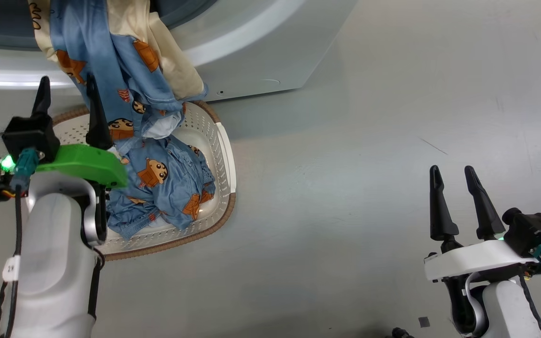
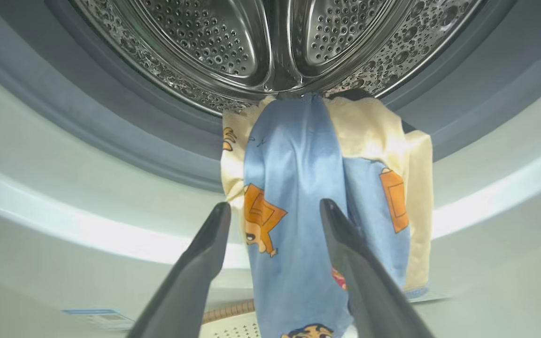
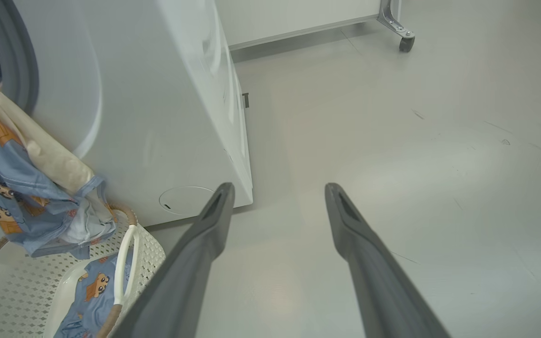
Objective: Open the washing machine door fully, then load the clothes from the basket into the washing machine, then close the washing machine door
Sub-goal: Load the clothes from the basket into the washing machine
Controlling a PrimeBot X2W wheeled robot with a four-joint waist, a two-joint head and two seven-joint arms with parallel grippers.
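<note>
Two parted, empty grippers: left gripper facing the cartoon-print garment draped from the steel drum; right gripper above the floor.

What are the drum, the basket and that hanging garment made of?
Drum: perforated metal, likely steel; it glints.
Basket: matte white plastic, moulded holes, brown woven-look rim.
Garment: soft printed cloth, maybe cotton; it drapes in folds.

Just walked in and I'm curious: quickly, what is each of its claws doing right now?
Left gripper: open, up against the hanging clothes, gripping nothing.
Right gripper: open, empty, over the floor.
</note>
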